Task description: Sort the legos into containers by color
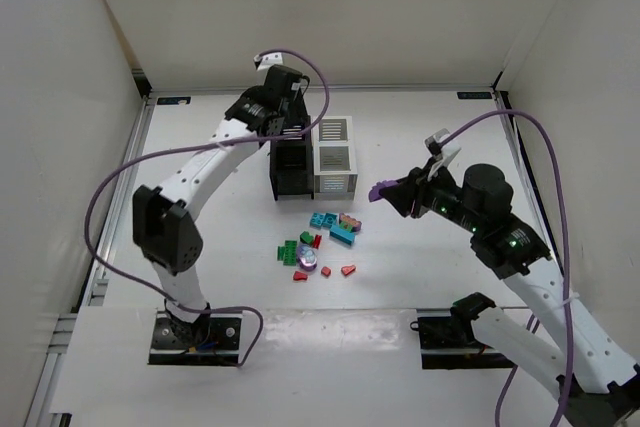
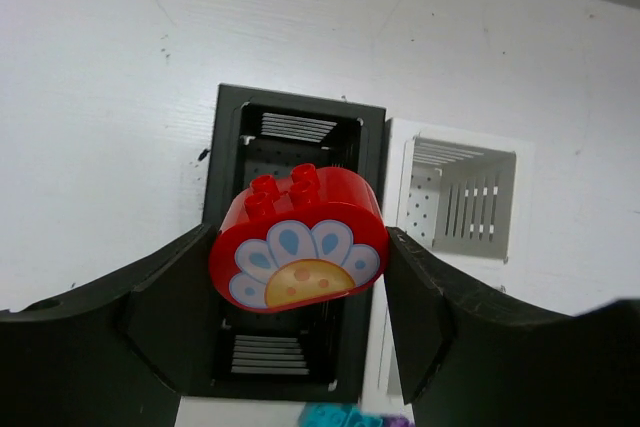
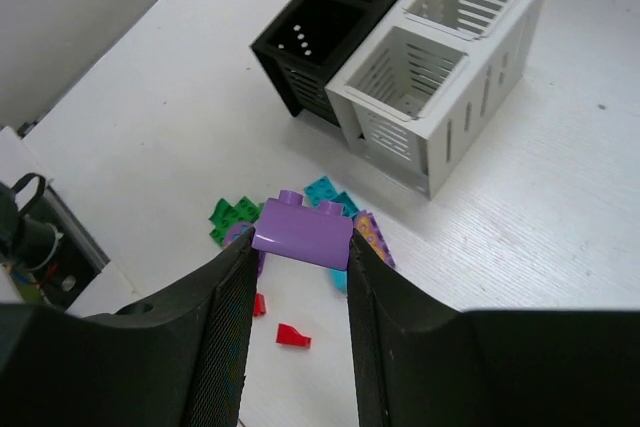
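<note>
The red brick [image 2: 298, 247] hides the black bin's [image 2: 228, 142] middle.

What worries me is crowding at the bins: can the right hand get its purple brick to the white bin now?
Probably yes. The white bin stands nearest the right hand, bare table between; the left hand, holding a red brick, is over the black bin.

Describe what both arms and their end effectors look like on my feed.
The left arm and right arm match: white links, black joint housings, each trailed by a looping purple cable. Small green lights glow on the right arm. The left end effector and right end effector each have two broad matte-black fingers.
</note>
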Tool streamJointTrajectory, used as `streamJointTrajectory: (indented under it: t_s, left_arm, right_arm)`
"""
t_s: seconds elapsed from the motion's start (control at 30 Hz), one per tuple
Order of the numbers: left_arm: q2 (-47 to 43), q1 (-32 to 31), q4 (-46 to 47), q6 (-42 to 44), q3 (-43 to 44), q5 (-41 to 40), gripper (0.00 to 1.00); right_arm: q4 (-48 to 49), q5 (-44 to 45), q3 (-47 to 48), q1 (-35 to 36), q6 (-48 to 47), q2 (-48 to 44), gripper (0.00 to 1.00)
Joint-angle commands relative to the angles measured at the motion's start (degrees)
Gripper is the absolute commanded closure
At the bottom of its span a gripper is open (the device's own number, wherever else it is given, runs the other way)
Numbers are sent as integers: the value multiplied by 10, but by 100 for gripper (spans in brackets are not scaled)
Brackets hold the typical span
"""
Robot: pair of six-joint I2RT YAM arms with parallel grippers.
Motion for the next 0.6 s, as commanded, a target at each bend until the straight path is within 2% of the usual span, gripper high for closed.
streamJointTrajectory:
  t_s: [0.0, 0.13, 0.3, 0.43, 0.57]
  left_arm:
    - [36, 16, -21, 31, 68, 59, 40]
    - [79, 27, -24, 31, 105, 54, 39]
    - [113, 38, -26, 23, 107, 67, 36]
    - [118, 37, -23, 20, 99, 71, 30]
    - [121, 38, -23, 15, 97, 68, 15]
  right_arm:
    - [18, -42, -5, -42, 4, 3, 100]
    - [17, -83, -18, -82, 11, 5, 100]
    - [14, -105, -21, -122, 8, 3, 100]
    - [17, -117, -24, -139, 7, 7, 100]
    - [17, -119, -24, -139, 5, 8, 100]
